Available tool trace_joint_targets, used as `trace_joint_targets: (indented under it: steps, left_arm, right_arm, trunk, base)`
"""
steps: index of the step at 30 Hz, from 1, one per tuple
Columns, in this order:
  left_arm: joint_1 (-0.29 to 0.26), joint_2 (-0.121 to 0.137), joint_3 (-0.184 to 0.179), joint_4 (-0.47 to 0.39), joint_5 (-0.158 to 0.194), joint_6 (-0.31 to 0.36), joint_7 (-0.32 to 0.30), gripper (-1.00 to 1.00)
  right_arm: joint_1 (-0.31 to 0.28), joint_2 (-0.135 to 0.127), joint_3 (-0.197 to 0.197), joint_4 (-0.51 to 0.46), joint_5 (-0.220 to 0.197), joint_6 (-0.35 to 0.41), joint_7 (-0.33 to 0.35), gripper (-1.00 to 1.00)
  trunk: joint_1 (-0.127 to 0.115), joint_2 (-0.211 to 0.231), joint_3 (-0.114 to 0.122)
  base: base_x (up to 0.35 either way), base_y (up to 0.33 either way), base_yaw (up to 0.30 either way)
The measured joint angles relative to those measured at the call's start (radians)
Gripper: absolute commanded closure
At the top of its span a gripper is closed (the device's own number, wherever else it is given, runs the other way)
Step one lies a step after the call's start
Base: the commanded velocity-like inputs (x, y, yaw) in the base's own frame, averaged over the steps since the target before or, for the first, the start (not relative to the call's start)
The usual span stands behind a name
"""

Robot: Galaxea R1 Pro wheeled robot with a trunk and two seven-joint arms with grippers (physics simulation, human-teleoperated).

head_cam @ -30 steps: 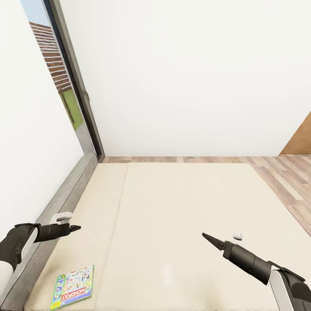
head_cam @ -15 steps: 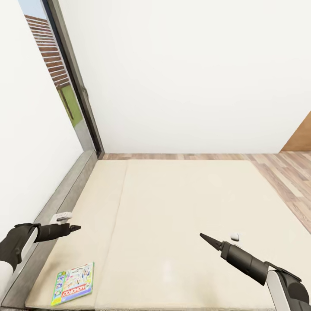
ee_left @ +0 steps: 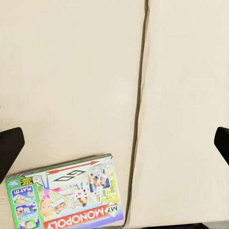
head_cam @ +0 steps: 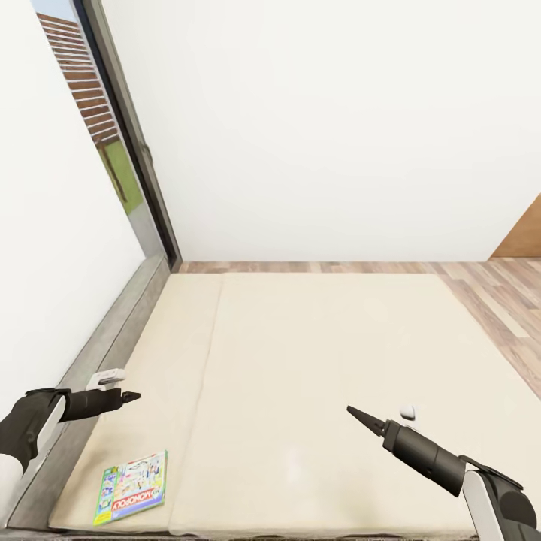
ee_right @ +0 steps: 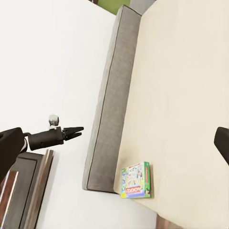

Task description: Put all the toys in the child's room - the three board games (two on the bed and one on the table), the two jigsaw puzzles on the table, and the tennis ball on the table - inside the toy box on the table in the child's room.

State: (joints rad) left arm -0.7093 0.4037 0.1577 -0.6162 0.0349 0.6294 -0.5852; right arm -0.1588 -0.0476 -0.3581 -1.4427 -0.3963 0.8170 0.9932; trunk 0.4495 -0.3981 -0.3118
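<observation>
A green-edged Monopoly board game point(head_cam: 131, 487) lies flat near the front left corner of the cream bed point(head_cam: 323, 353). In the left wrist view the same box point(ee_left: 67, 198) sits below and to one side of the gap between my fingers. My left gripper point(head_cam: 132, 396) hovers above the bed's left edge, a little beyond the box, open and holding nothing. Over the front right part of the mattress my right gripper point(head_cam: 353, 412) is open and empty. The right wrist view takes in the box point(ee_right: 136, 180) and my left arm point(ee_right: 47, 137) from afar.
A grey bed frame edge point(head_cam: 113, 338) runs along the left wall below a tall window point(head_cam: 113, 150) showing brick outside. Wood-plank floor point(head_cam: 496, 315) and a wooden door point(head_cam: 522, 237) lie to the right. A dark window frame stands beside the bed's end.
The whole picture has shifted as the camera drew back; the bed's near edge now shows. Both arms keep their pose and the Monopoly box has not moved on the mattress.
</observation>
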Motion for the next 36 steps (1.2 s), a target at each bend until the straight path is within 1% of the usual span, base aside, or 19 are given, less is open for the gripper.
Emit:
trace_joint_targets:
  steps: [5, 12, 36]
  left_arm:
    - [0.000, 0.000, -0.001, 0.000, 0.000, 0.000, 0.000, -1.00]
    - [0.000, 0.000, -0.001, 0.000, 0.000, 0.000, 0.000, -1.00]
    - [0.000, 0.000, -0.001, 0.000, 0.000, -0.008, 0.000, -1.00]
  right_arm:
    - [0.000, 0.000, 0.000, 0.002, 0.001, 0.000, -0.001, -1.00]
    - [0.000, -0.001, -0.001, -0.001, 0.000, 0.000, 0.000, -1.00]
    - [0.000, 0.000, 0.000, 0.002, 0.006, -0.014, -0.001, -1.00]
  trunk:
    - [0.000, 0.000, -0.008]
    - [0.000, 0.000, -0.017]
    - [0.000, 0.000, -0.018]
  base:
    - [0.000, 0.188, 0.000]
    - [0.000, 0.048, 0.000]
    - [0.000, 0.001, 0.000]
